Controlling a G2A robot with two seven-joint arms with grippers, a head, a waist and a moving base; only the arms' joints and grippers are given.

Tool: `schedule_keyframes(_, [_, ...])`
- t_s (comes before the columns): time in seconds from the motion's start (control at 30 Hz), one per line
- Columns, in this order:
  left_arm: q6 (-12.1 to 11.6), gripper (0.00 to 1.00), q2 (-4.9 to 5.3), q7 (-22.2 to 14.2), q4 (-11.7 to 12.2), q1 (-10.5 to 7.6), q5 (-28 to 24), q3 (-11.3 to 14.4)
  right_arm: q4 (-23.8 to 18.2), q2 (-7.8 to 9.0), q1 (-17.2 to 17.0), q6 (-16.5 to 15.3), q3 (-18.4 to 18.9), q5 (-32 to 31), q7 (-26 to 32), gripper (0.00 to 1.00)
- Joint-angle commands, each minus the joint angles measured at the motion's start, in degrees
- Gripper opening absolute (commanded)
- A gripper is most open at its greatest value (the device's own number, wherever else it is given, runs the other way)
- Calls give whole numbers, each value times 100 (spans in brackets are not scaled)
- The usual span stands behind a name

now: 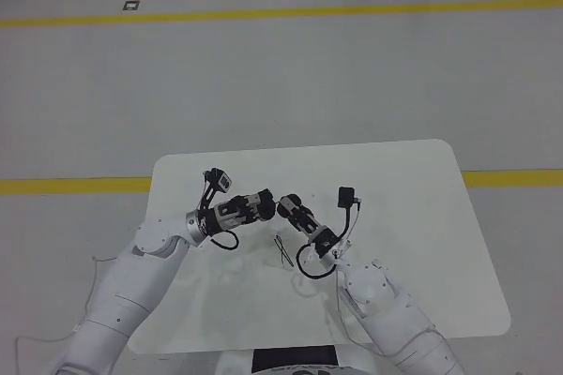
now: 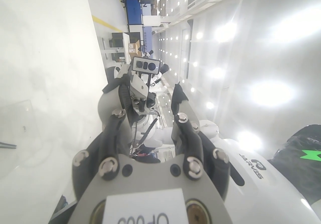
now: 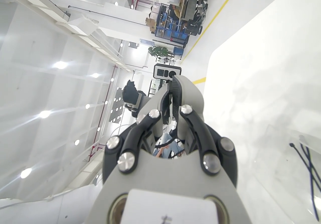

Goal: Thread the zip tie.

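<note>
Several black zip ties (image 1: 282,251) lie loose on the white table (image 1: 413,187), on a clear plastic sheet; they also show as zip ties (image 3: 307,159) and zip ties (image 2: 7,145). Both grippers hover above the table's middle, tip to tip, a little beyond the ties. My left gripper (image 2: 143,88) is partly open, its fingers (image 2: 179,99) closing, with the right gripper (image 1: 283,204) facing it. My right gripper (image 3: 173,81) has its fingers pressed together; I see a thin black zip tie between them. The left gripper (image 1: 268,203) holds nothing that I can see.
The clear sheet (image 3: 288,134) lies flat under the ties near the table's front middle. Bare white tabletop surrounds the arms on all sides. Beyond the far edge a yellow floor line (image 1: 66,186) runs across.
</note>
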Motion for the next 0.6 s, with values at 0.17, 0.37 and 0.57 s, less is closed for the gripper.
schedule_keyframes(0.17, [2,32,4,19,48,-21,22,41,-34,2,-34,-117,7,-67,-35,0])
schedule_keyframes(0.37, [8,27,9,37,64,-39,37,68,-42,3,-47,-117,7,-130,-40,0])
schedule_keyframes(0.57, [7,23,13,61,80,-47,55,104,-19,-2,-42,-95,6,-193,-109,0])
